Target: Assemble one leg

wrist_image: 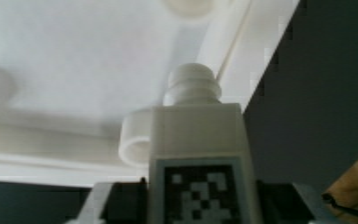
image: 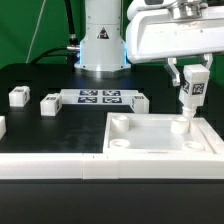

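My gripper [image: 192, 80] is shut on the leg [image: 190, 97], a small white post with a black-and-white tag, and holds it upright. The leg's lower end hangs in the air beside the corner socket [image: 181, 126] of the large white square panel [image: 150, 135], on the exterior view's right. In the wrist view the leg [wrist_image: 197, 140] runs from between my fingers [wrist_image: 119, 205] down past that socket [wrist_image: 137, 140]; its tagged face shows between the jaws. Two other sockets of the panel [wrist_image: 87, 50] show near the frame edges.
Loose white legs lie on the black table: two at the exterior view's left [image: 18, 97] [image: 50, 104], one beside the marker board [image: 140, 101]. The marker board [image: 98, 97] lies in front of the robot base [image: 102, 45]. A white rail [image: 60, 165] runs along the front.
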